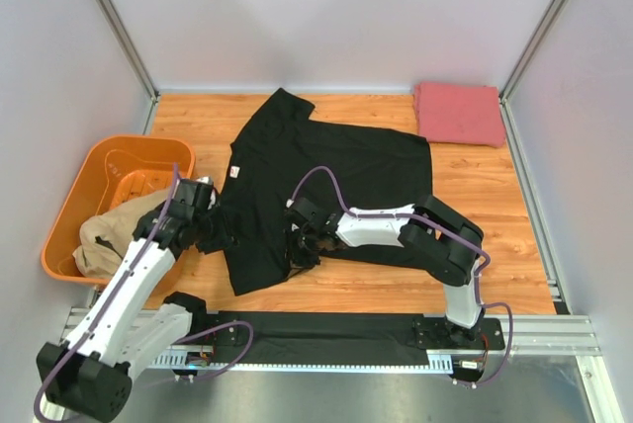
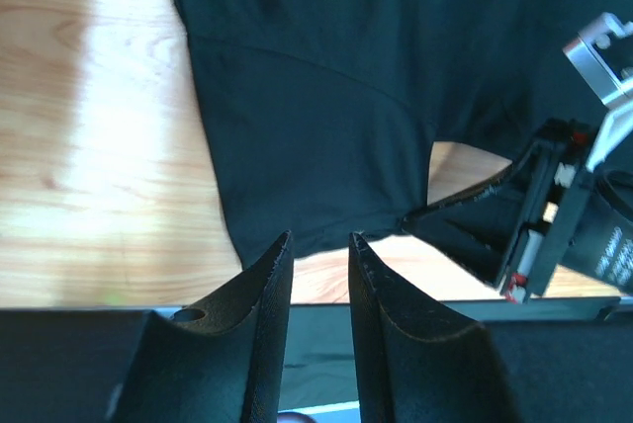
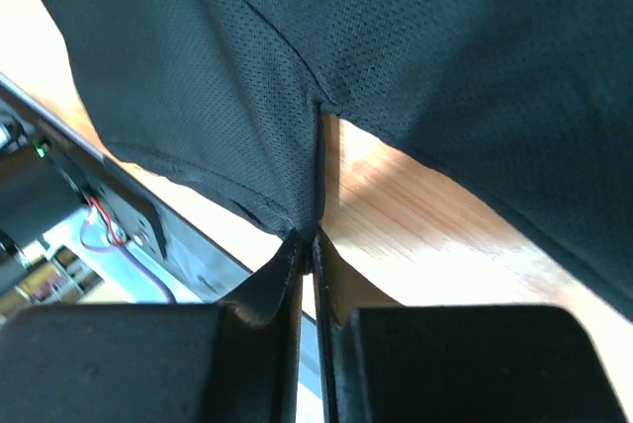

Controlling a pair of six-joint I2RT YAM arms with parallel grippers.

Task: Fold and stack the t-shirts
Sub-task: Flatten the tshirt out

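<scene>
Top external view gives us the layout: the black t-shirt (image 1: 336,171) lies spread on the desk (image 1: 495,215). Its long axis runs left to right, with the neck label (image 1: 234,171) at the left end and the hem toward the right. The near sleeve (image 1: 252,265) points at the arm bases, and both claws sit by it.

The right claw (image 3: 309,238) is pinched tight on a ridge of black cloth at the corner of the sleeve's open end, with bare wood showing just beside the pinch. The left claw (image 2: 319,245) sits at the sleeve's near edge, its 2 fingers a narrow gap apart with nothing between them. The cloth lies straight ahead of its tips, toward the far side.

We judge that the coming move turns on this. The left claw is the nearer one to the collar end, so it would need to go forward and down to take the sleeve edge before any fold across the long axis.

The pinkish-red t-shirt (image 1: 458,112) rests folded at the far right corner. The tan t-shirt (image 1: 104,235) hangs in the orange tub (image 1: 79,196) at left.
</scene>
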